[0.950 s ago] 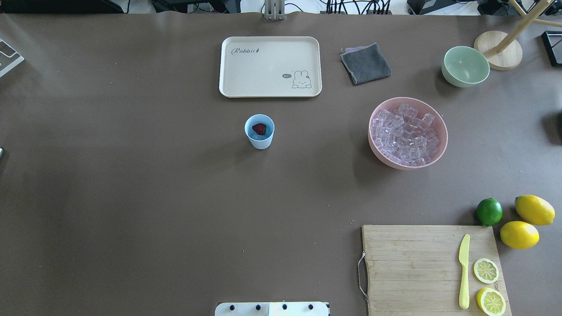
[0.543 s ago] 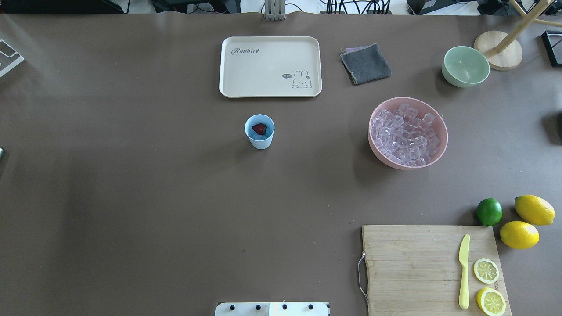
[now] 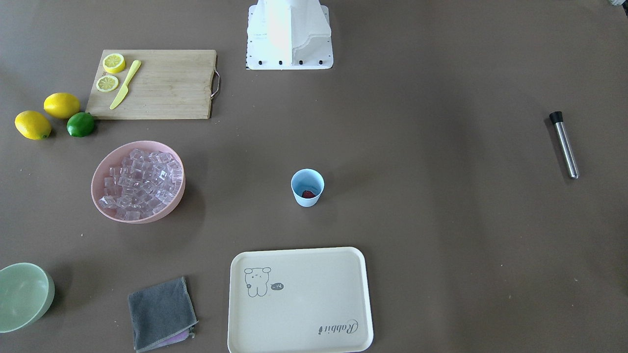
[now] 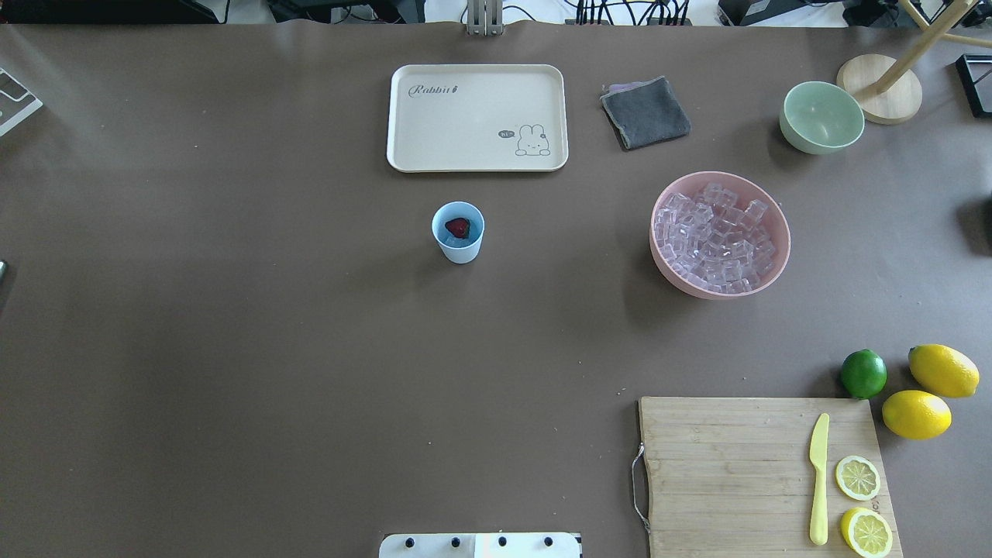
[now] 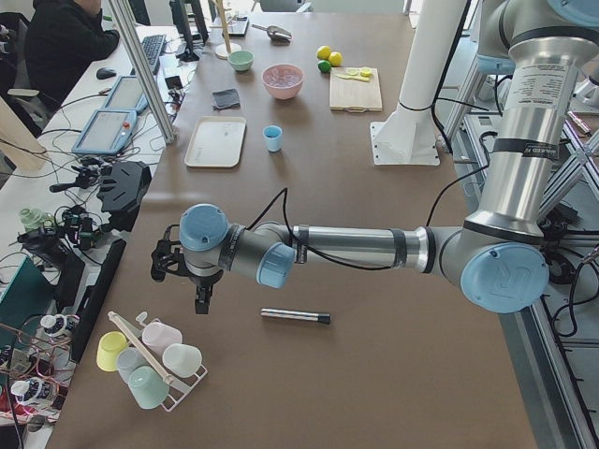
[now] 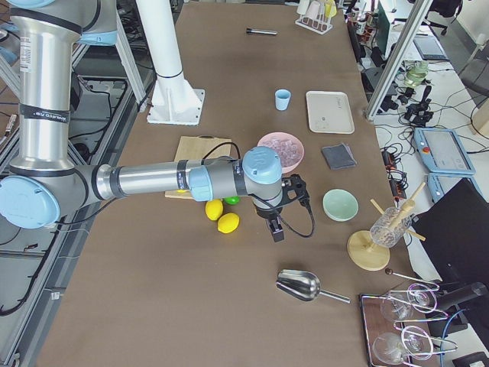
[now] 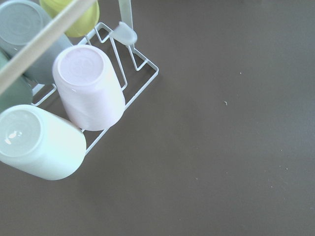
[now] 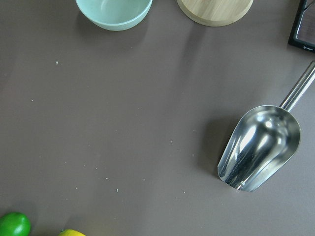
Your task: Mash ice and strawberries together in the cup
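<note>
The light blue cup (image 4: 458,231) stands upright mid-table, just in front of the cream tray. A red strawberry (image 4: 457,227) lies inside it; the front-facing view shows the strawberry (image 3: 308,194) low in the cup (image 3: 307,187). The ice (image 4: 717,239) fills the pink bowl (image 4: 668,273) to the cup's right. My left gripper (image 5: 201,301) hangs far off at the table's left end, near a steel rod (image 5: 295,316) with a black cap. Beyond the lemons, my right gripper (image 6: 276,232) hovers at the right end. I cannot tell whether either gripper is open or shut.
A cream tray (image 4: 477,116), grey cloth (image 4: 645,112) and pale green bowl (image 4: 821,116) line the far side. Near right are a cutting board (image 4: 728,473) with yellow knife and lemon slices, a lime (image 4: 863,373) and two lemons. A steel scoop (image 8: 258,147) and a cup rack (image 7: 123,83) lie under the wrists.
</note>
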Controlling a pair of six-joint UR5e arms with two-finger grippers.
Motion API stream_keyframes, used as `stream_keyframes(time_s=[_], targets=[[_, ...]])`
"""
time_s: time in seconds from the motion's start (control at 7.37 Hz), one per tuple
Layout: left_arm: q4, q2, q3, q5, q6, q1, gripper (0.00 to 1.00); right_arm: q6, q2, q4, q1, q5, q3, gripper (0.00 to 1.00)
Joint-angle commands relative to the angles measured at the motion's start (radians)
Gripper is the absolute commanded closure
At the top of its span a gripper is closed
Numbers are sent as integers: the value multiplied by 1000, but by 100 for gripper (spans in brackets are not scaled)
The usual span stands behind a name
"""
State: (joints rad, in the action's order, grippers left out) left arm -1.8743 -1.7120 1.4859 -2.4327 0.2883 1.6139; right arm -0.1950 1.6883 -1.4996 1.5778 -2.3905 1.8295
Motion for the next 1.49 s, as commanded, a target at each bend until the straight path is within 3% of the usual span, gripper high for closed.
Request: stream_keyframes(time_s=[0.0,0.68,0.95,1.36], targets=[[23,125,181,9,-6,26,2,5,-4,-1,-9,2,-1,0],[17,110,131,43,-21,18,2,5,-9,-1,-9,4,-1,0],[79,121,122,43,-141,17,2,0,-57,-136,-10,1,-1,0],[172,123,186,43,-149,14,2,-6,-68,-166,-2,14,2,0]])
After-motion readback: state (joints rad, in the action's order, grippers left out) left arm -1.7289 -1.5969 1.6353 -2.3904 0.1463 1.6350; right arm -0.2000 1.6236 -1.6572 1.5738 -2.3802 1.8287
